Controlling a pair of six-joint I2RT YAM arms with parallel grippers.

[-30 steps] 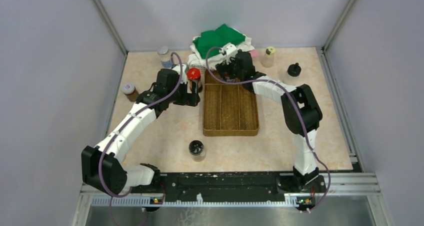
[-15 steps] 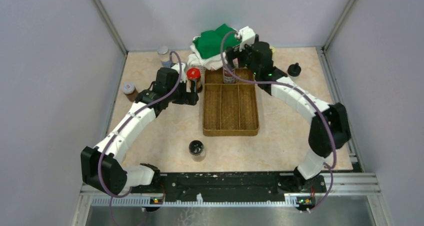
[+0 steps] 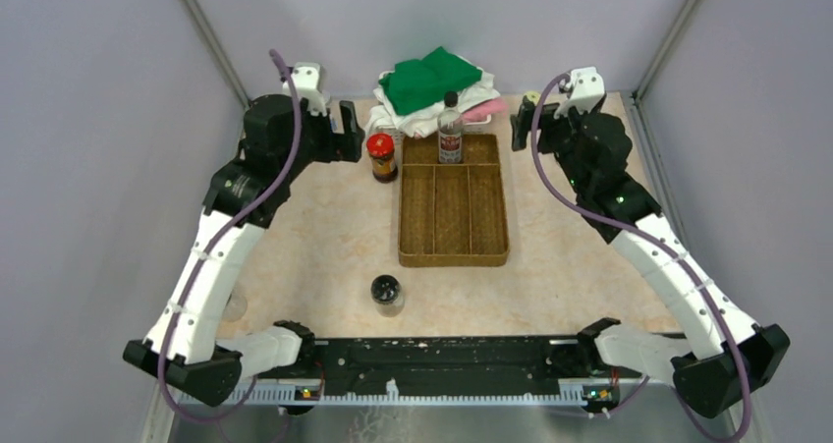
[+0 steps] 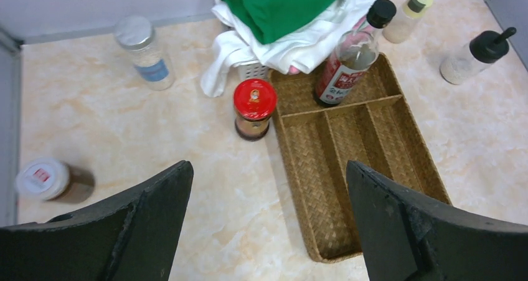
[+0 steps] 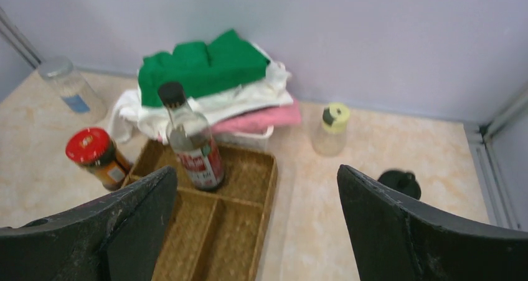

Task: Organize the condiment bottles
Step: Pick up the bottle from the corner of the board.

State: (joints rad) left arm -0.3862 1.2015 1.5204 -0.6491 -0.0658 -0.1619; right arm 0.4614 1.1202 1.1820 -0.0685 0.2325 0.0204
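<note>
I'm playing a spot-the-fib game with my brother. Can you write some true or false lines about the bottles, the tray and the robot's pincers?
1. The tall bottle stands inside the tray. True.
2. The red-lidded jar is inside the tray. False: it stands on the table, beside the tray.
3. The left pincer holds a jar. False: it is open and empty.
4. The green cloth lies on top of the white cloths. True.
5. The right pincer is open. True.
</note>
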